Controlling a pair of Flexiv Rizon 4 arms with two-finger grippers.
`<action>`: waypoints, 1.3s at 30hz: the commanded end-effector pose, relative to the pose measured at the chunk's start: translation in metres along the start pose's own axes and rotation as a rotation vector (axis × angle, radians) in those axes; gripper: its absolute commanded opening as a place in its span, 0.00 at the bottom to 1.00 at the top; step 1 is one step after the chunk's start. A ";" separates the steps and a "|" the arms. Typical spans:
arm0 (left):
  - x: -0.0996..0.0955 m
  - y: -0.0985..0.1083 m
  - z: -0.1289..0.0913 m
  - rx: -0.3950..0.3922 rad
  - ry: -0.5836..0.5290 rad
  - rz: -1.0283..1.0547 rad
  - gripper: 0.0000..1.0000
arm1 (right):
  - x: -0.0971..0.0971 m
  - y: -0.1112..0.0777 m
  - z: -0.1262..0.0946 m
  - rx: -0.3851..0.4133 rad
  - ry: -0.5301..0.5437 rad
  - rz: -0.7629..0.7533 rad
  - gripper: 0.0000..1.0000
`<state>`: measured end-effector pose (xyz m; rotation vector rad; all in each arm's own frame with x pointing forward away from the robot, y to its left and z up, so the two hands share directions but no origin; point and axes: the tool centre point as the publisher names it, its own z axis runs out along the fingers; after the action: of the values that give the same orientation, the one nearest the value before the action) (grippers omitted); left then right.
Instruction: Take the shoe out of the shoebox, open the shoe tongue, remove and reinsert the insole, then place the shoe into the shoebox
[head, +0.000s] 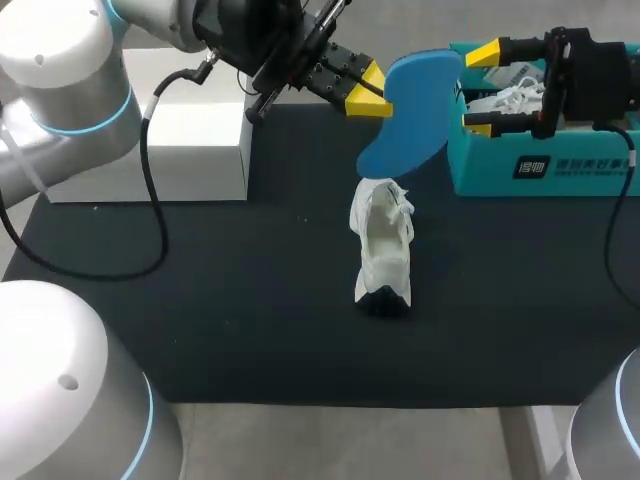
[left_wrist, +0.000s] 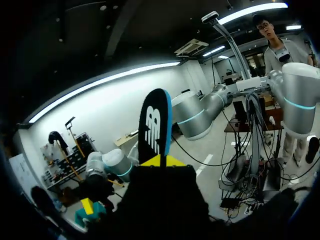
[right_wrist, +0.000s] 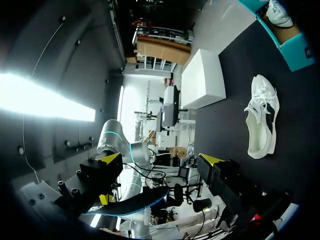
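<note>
A white shoe (head: 383, 245) lies on the black mat near the middle, heel end toward me; the right wrist view shows the shoe (right_wrist: 262, 117) lying flat too. My left gripper (head: 365, 88), up behind the shoe, is shut on a blue insole (head: 415, 110) that hangs in the air above the mat. In its own view the insole (left_wrist: 155, 125) stands up from between the yellow tips of the left gripper (left_wrist: 160, 161). My right gripper (head: 480, 86) stands open beside the insole, over the teal shoebox (head: 540, 170). Nothing sits between the fingers of the right gripper (right_wrist: 160, 160); the insole (right_wrist: 132, 202) lies beside them.
A white box (head: 195, 150) stands at the back left of the mat, also the white box (right_wrist: 202, 80) in the right wrist view. The teal shoebox (right_wrist: 292, 42) holds another white shoe (right_wrist: 277, 12). Bare mat lies in front of and left of the shoe.
</note>
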<state>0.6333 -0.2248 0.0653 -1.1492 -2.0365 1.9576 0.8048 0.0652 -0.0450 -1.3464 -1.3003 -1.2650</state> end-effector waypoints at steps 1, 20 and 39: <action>-0.004 -0.005 -0.002 -0.290 0.070 0.410 0.00 | 0.000 0.000 0.002 -0.001 -0.002 0.001 1.00; -0.034 0.055 -0.008 -0.510 0.098 1.225 0.00 | 0.000 0.000 0.002 -0.001 -0.002 0.001 1.00; -0.019 0.110 0.005 -0.522 0.137 1.097 0.00 | 0.002 -0.001 0.007 -0.001 -0.065 0.003 1.00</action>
<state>0.6946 -0.2488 -0.0200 -2.8780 -2.0575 1.4767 0.8040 0.0689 -0.0489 -1.3850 -1.3312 -1.2405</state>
